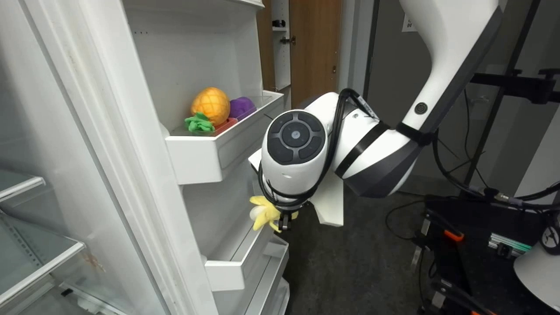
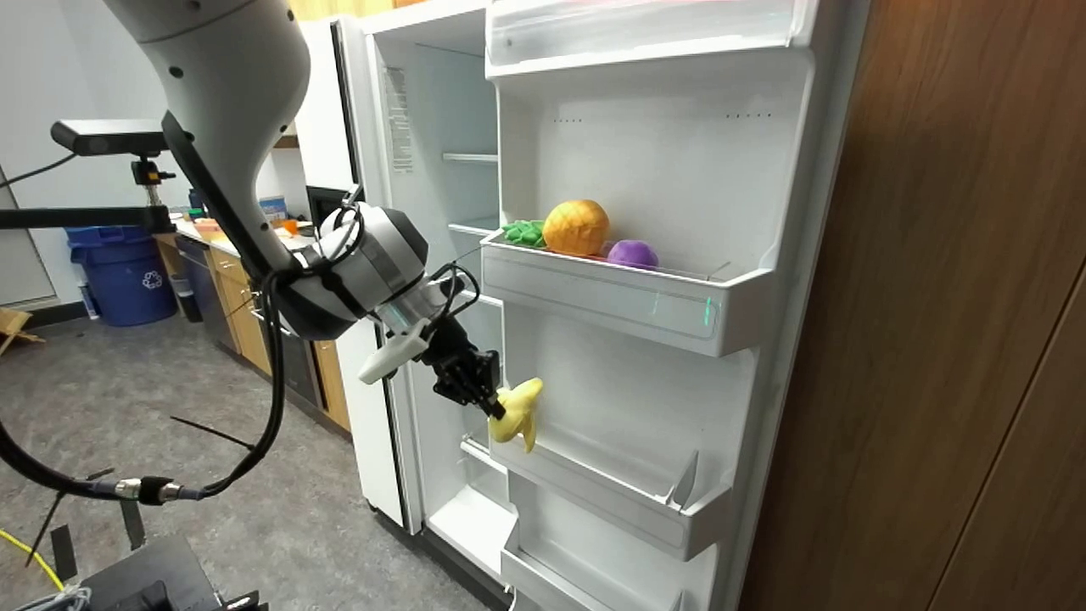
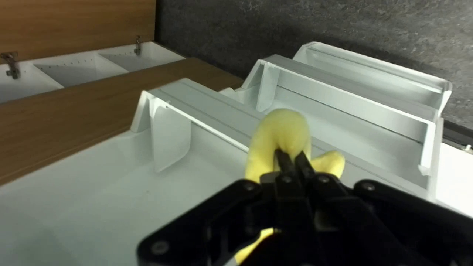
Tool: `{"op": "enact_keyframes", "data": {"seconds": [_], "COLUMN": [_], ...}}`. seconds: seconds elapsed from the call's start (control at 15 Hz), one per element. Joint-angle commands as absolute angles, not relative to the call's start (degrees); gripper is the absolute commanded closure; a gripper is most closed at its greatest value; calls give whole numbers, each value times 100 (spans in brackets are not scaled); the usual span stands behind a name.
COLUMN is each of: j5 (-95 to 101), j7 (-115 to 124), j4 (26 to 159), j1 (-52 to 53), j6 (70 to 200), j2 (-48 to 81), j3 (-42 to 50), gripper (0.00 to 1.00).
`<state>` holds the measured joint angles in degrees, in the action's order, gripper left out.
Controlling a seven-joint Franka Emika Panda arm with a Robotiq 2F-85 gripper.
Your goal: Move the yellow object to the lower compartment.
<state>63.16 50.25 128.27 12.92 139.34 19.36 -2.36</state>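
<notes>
Black and slightly blurred, the gripper [image 3: 293, 159] fills the bottom of the wrist view, its fingers [image 3: 283, 162] close together and clamped on the yellow bananas [image 3: 284, 127]. The bunch is held at the fingertips, curved pieces spreading out past them, and more yellow shows farther back along the fingers. Below the fingers lies the lower compartment [image 2: 611, 509], a white door tray with a slanted front and a thin divider [image 3: 170, 136] standing well apart from them. In both exterior views the bananas appear close to the rim of this tray; I cannot tell whether they are over it or just outside its lip. Higher than the fingers, an upper bin [image 2: 602, 293] holds an orange toy pineapple [image 2: 577, 227] with green leaves [image 2: 523, 233], and near it a purple item [image 2: 633, 254]; something red [image 1: 225, 126] shows at the pineapple's base. Farther below the fingers, past the lower compartment, sits another white bin [image 3: 351, 103]. Behind the fingers the white arm [image 1: 385, 144] bends upward, and a pale plate [image 1: 331, 201] shows near them. Well apart from the fingers are flat fridge shelves [image 1: 48, 269], and a blue recycling bin [image 2: 123, 271] stands far off across the grey floor [image 2: 314, 509].
</notes>
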Motion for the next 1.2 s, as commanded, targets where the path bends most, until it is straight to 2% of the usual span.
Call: {"op": "enact_keyframes", "data": {"seconds": [0.0,0.13,0.53,1.13], "j5": [6480,6961,7722,7709], "j7": [4776,5096,5612,5669], "j4": [12475,12583,11907,11147], "j1": [1542,1621,1840,1761], "j6": [13774,13915,13254,12628], "j2": [2224,2157,2603,3348], "j3": [-598,-531,-668,-784], "gripper": [99,99,99,99]}}
